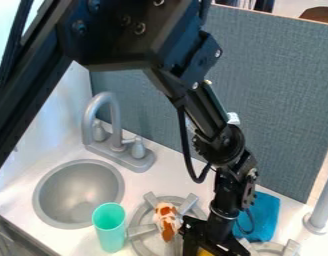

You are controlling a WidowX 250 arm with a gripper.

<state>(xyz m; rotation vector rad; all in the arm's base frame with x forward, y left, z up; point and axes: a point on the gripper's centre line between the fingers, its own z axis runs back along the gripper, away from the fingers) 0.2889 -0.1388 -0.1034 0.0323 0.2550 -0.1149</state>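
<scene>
At the bottom edge, your tool (208, 245) is at a yellow object (205, 252); you can't tell whether it's gripped. Just left, the orange-and-white toy (168, 221) lies on a burner (141, 230), beside the turquoise cup (110, 231).

Seems to be a toy kitchen (137, 182), judging carefully from the small sink (76, 191), the faucet (116, 125), the stove burner (150, 199) and the fabric partition (280, 100).
</scene>
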